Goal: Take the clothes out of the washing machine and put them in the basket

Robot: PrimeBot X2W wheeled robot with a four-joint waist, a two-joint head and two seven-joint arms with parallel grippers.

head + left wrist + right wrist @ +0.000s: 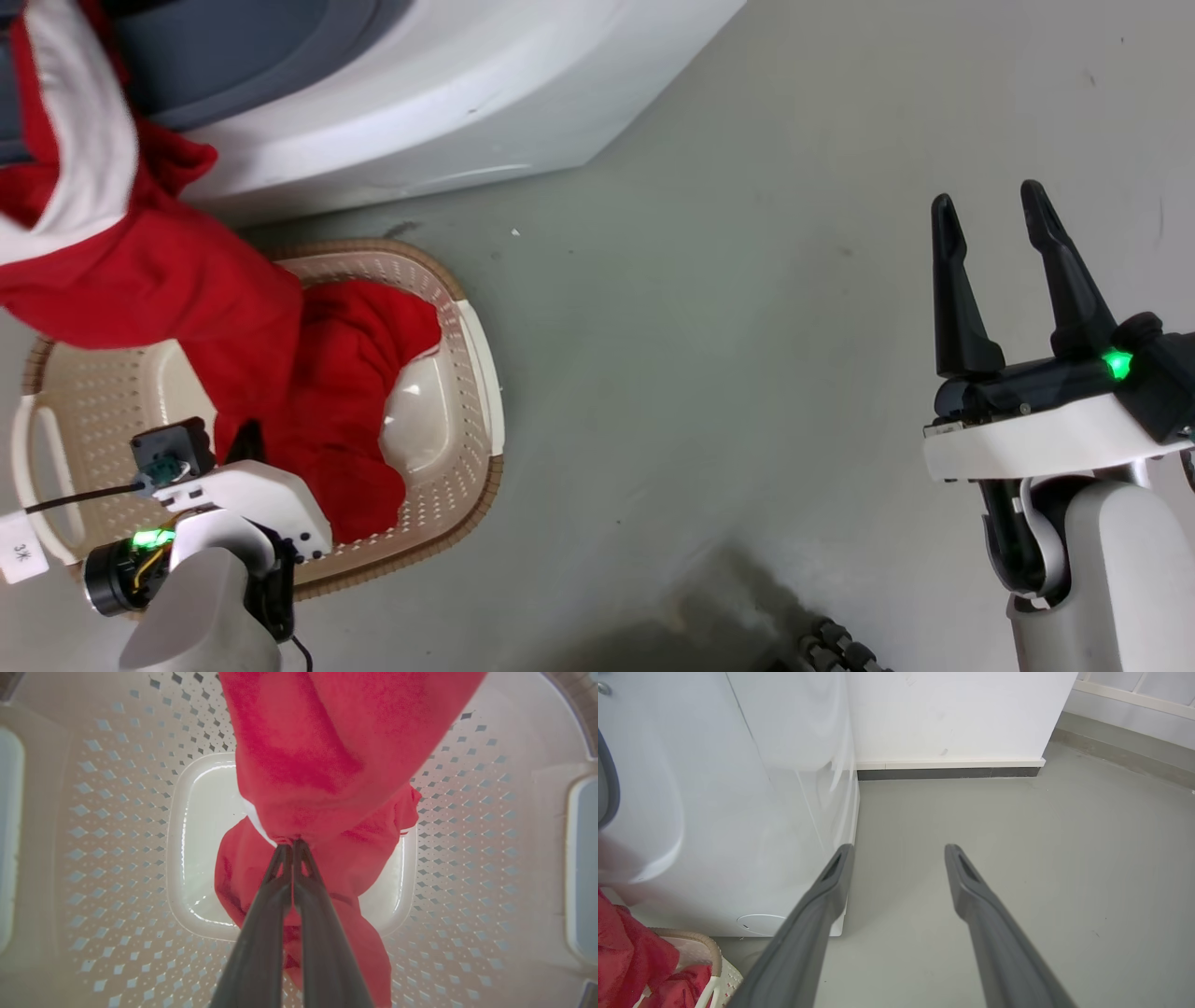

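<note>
The left hand [293, 845], clamped on the banded garment [140, 271], hangs directly over the basket [481, 373], the cloth trailing up toward the washer [467, 93], while the right hand [990, 201], spread wide and empty, stands well apart.

The clothes [187, 280] run off the top-left edge, covering much of the basket [481, 383] floor. The washing machine [448, 93] is cropped.

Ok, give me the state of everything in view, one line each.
left tool, shut on the banded garment
right tool, open, empty
banded garment, pinched, draped into the basket
other red garment, lying in the basket
basket, on the floor
washing machine, open or shut unclear
</note>
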